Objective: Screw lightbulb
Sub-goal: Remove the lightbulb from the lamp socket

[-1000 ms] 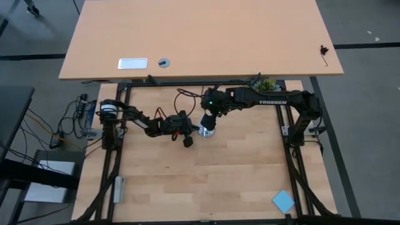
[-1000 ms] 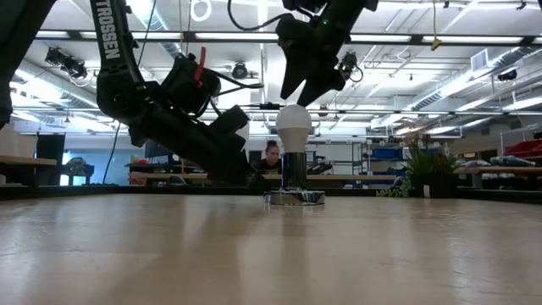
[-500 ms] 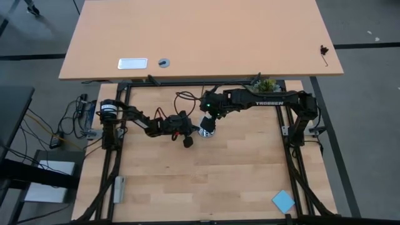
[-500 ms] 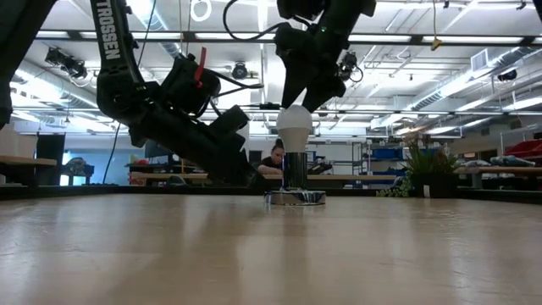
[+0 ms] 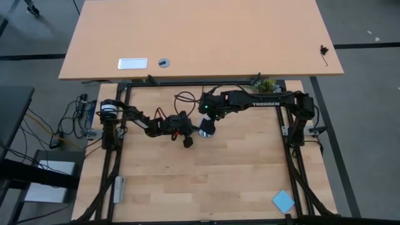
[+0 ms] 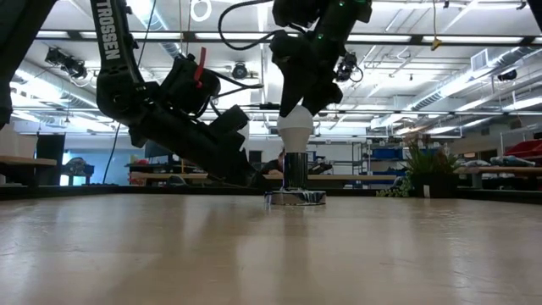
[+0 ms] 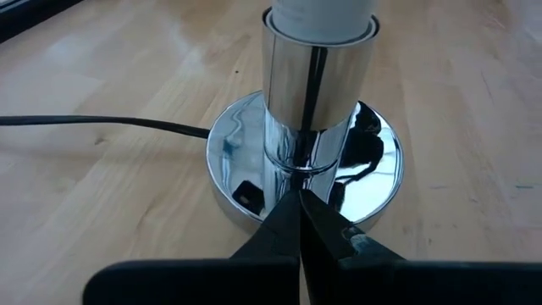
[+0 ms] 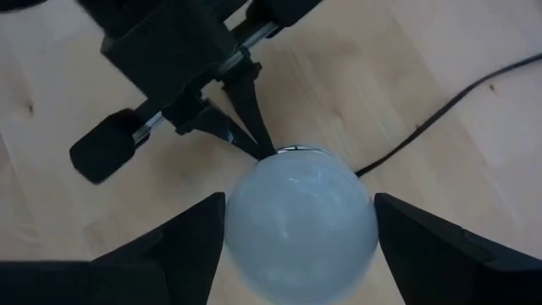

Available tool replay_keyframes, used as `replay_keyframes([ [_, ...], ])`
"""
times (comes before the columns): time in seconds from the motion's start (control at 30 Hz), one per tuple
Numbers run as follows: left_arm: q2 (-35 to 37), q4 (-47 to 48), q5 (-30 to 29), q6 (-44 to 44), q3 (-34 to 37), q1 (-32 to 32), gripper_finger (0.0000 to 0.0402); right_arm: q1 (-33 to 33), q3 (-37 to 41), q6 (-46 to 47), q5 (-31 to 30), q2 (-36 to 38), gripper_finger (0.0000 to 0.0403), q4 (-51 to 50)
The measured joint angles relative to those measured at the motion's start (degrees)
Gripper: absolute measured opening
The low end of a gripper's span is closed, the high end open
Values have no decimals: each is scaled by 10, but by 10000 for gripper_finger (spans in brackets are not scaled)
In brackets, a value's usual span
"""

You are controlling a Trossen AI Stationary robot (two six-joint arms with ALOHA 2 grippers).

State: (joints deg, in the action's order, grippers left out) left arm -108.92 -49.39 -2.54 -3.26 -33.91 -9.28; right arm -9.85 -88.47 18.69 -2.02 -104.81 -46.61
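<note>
The white lightbulb [image 6: 295, 134] stands upright with its screw end in the shiny silver socket [image 7: 318, 93]. The socket's round base [image 6: 294, 197] rests on the wooden table. My right gripper [image 8: 301, 203] is open and comes down from above. Its fingers stand on either side of the bulb's [image 8: 301, 229] round top. My left gripper [image 7: 299, 203] is shut, low at the table's left of the socket, with its tips against the socket's foot. In the high view the right gripper [image 5: 207, 125] hides the bulb. My left gripper presses its shut fingertips against the chrome socket where the stem meets the round base [image 7: 298, 180]. It comes slanting down from the table's left side, and the base sits flat on the table. My right gripper's fingers [image 8: 199, 233] flank the bulb's widest part; whether they touch it, I cannot tell.
A black cord [image 7: 93, 123] runs from the socket base across the table toward the far left. A blue square [image 5: 283, 201] lies near the table's front right corner. A small plant [image 5: 267, 84] stands at the far edge.
My right gripper has come down from above the bulb, and its fingers now reach around the bulb's upper half. The bulb and the socket have stayed upright in place.
</note>
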Motion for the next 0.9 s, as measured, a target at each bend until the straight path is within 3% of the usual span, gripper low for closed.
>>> replay_keyframes([
  [0.37,0,0,4,1,0,0,2,-8,-1,-307,25,4,269,-6],
  [0.47,0,0,4,2,0,0,2,-11,-1,-339,27,4,269,-6],
  [0.7,0,0,4,2,0,0,2,-7,-34,-284,17,0,281,-28],
  [0.9,0,0,4,2,0,0,2,-4,-69,-68,-3,1,307,-41],
])
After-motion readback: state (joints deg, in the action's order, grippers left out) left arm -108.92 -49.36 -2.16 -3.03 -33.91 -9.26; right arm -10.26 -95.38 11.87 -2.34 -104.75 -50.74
